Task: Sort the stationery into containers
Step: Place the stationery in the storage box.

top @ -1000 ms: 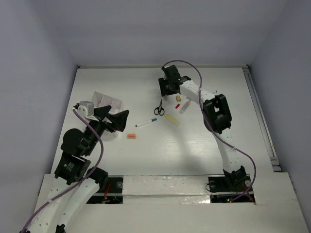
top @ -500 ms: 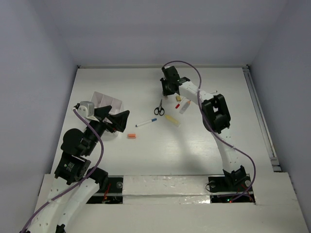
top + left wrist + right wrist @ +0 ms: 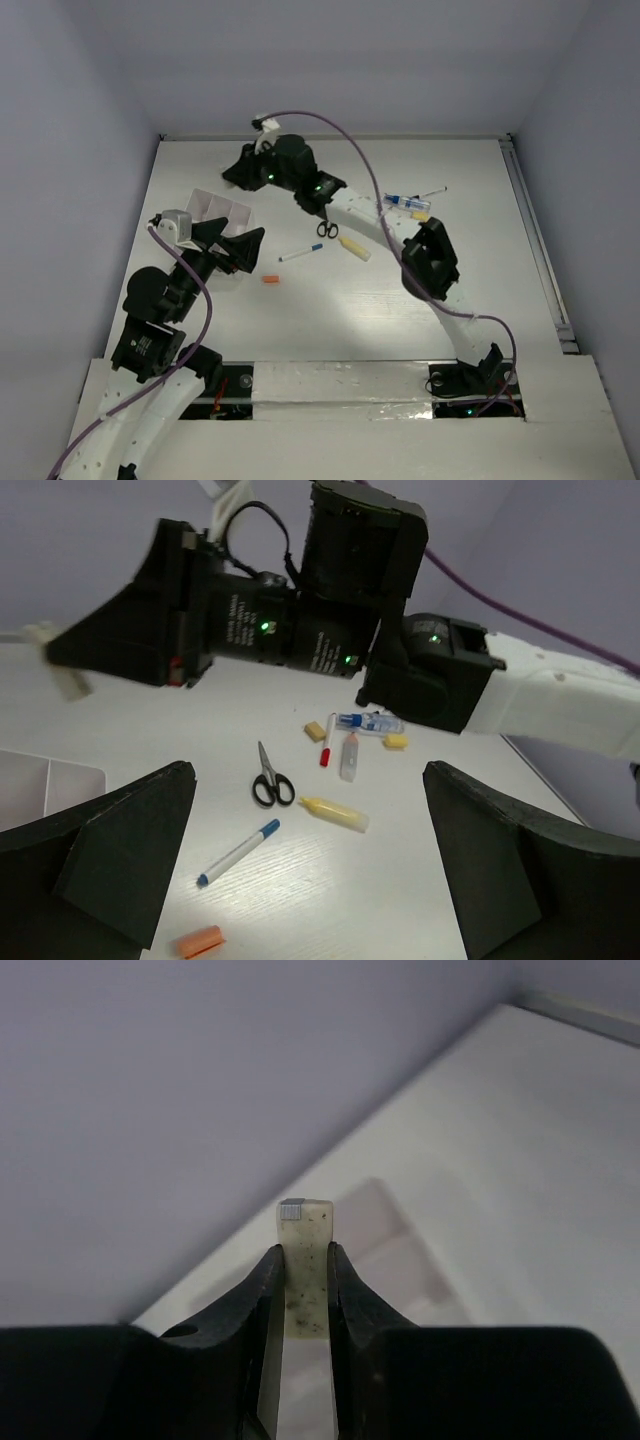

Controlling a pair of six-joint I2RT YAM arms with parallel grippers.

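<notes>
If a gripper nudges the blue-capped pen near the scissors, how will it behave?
The blue-capped pen looks thin and round, lying flat on the table, so a sideways nudge would probably roll it. Its straight slim body suggests stiff and light.

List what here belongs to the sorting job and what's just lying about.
Job: white divided box, scissors, blue-capped pen, orange bit, cream tube, beige eraser in right gripper.
Lying about: shiny tape strip.

White-shelled arms (image 3: 465,320), black joint housings (image 3: 430,262), purple cables (image 3: 335,124), green lights (image 3: 265,626) at eleven o'clock; left gripper (image 3: 310,780) matte-black wedges.
</notes>
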